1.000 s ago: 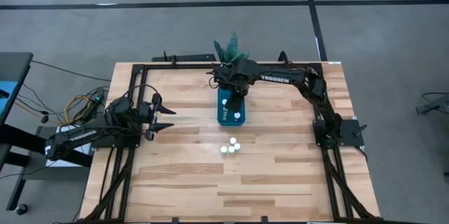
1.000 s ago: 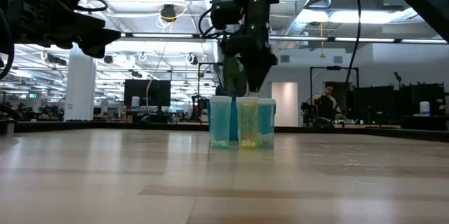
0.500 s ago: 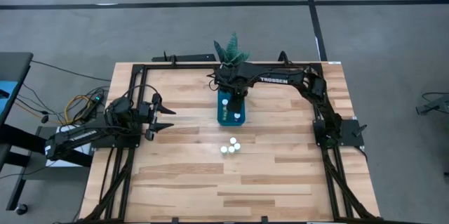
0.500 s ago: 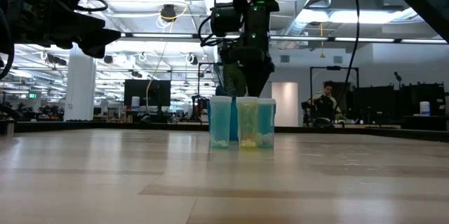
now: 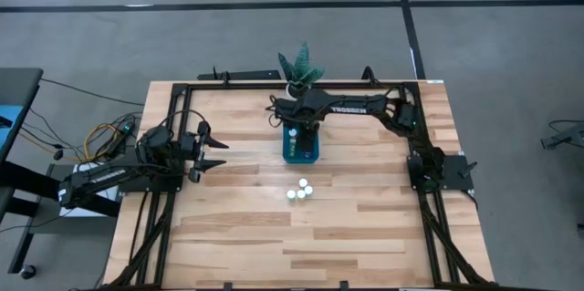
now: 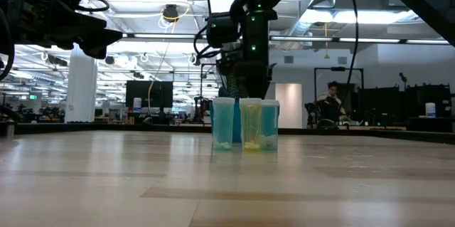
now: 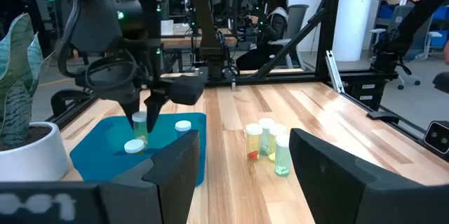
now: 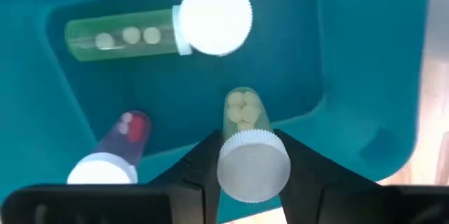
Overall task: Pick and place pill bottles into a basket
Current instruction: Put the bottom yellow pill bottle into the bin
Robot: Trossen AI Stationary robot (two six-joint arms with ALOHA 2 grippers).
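Note:
The teal basket stands at the table's middle; its floor shows in the right wrist view. My right gripper reaches down into it, shut on a pill bottle with yellowish pills. Two more bottles lie inside: a green one and a red-pilled one. Four bottles stand upright on the table just near the basket, and show in the left wrist view. My left gripper is open and empty at the table's left. My right gripper pinches the bottle between its two fingers just under its white cap. The fingers come from above, pointing down. The bottle hangs upright, cap up, inside the basket; whether its bottom touches the floor I cannot tell.
A white pot with a spiky green plant stands right behind the basket, and shows in the left wrist view. A black frame runs along the table's edges. A person sits in the room beyond the table.
My right gripper has gone a little toward the table's left edge and down into the basket, still shut on the bottle.

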